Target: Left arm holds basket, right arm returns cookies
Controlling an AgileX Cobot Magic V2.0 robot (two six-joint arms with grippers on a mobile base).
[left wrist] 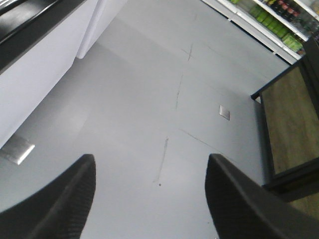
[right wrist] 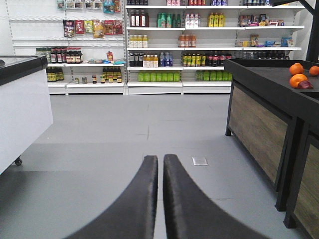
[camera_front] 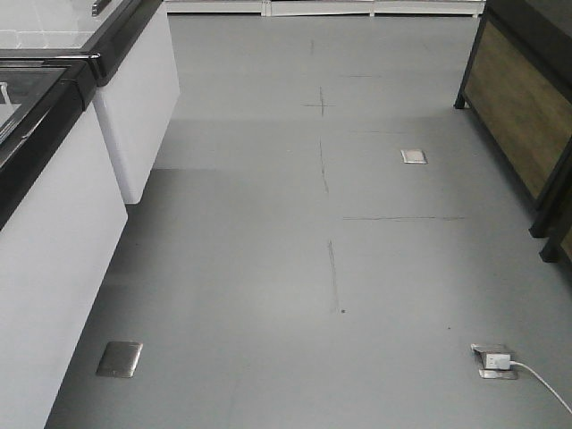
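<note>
Nearest, the left hand (left wrist: 151,167) hangs over bare floor with its two black fingers spread wide and nothing between them. The right hand (right wrist: 163,162) points down the aisle with its fingers pressed almost together, leaving only a thin slit, and it grips nothing. The basket and the cookies appear in none of the views, so where they are cannot be told.

The floor (camera_front: 268,268) is smooth grey, marked with thin dark lines. Close by on the left, a metal socket plate (camera_front: 119,358) sits flush, beside a white cabinet (camera_front: 54,268) with a black top edge. On the right, another socket (camera_front: 494,360) carries a white plug, and its cable (camera_front: 545,386) runs off to the edge. Farther on, a third plate (camera_front: 413,155) lies right of centre.

The aisle is open down the middle, between the white cabinets on the left and a dark stand with wood panels (camera_front: 514,116) on the right. Oranges (right wrist: 297,79) rest on that stand's black tabletop (right wrist: 269,74). At the far wall, white shelves (right wrist: 169,49) hold rows of bottles and packets.
</note>
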